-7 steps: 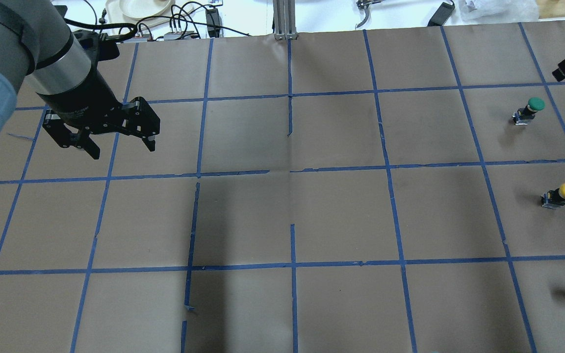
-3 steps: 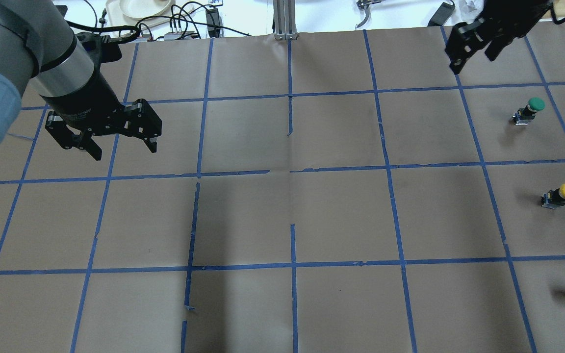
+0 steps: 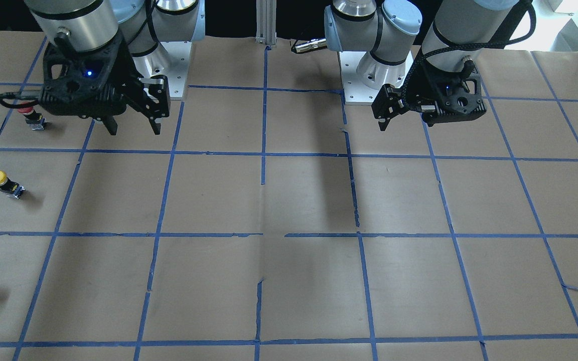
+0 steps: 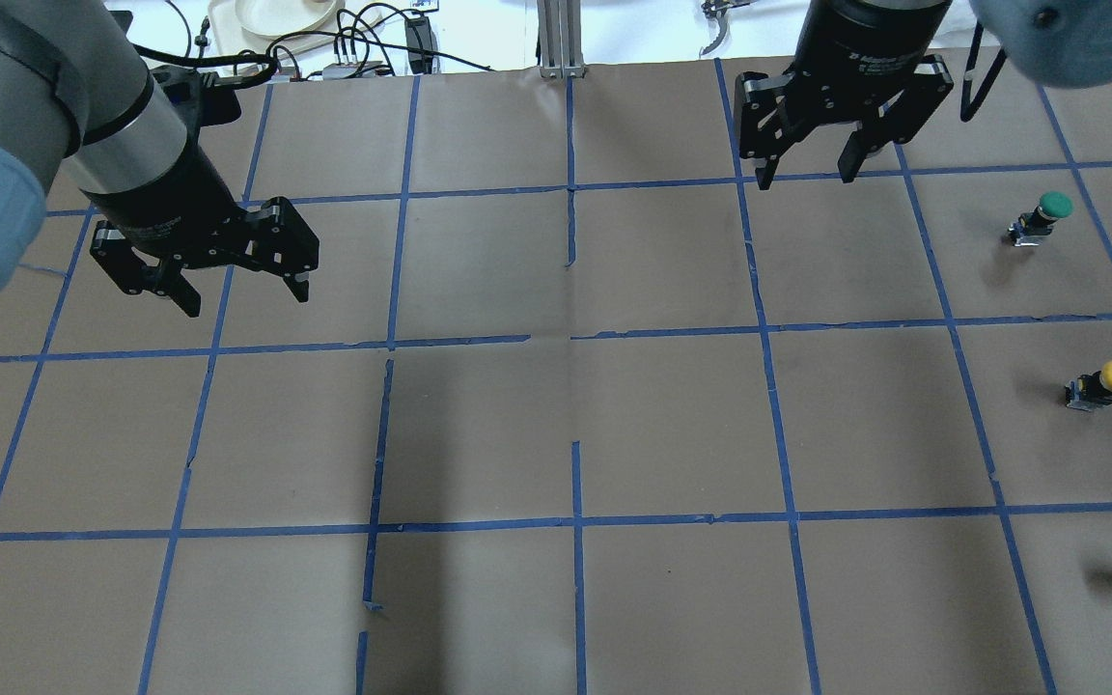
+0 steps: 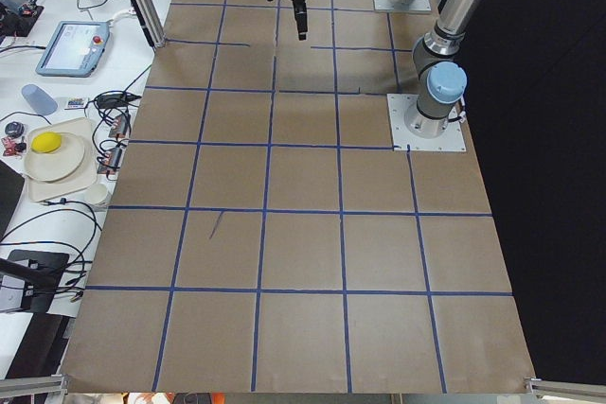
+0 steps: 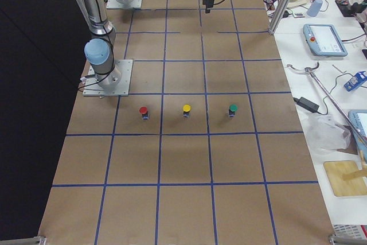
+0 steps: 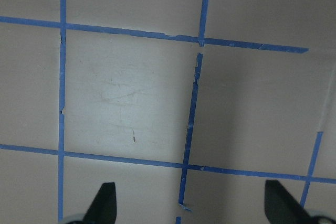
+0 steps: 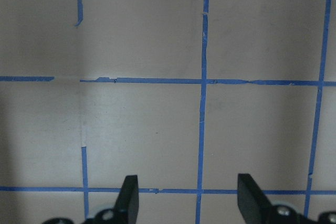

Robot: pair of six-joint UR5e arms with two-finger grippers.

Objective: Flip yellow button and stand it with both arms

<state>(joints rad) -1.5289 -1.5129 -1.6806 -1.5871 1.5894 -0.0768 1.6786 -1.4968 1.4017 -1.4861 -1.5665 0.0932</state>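
Overhead exterior: the yellow button [image 4: 1108, 383] stood cap-up far to the robot's right, well apart from the nearer right gripper [image 4: 805, 176], rightward and robot-ward of it; the left gripper [image 4: 247, 299] lay farther. Both gaped, empty.

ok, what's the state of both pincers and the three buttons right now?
left pincer, open, holding nothing.
right pincer, open, holding nothing, well clear of the buttons.
yellow button, upright, cap up, not gripped.
green button, upright, cap up.
red button, upright, cap up.
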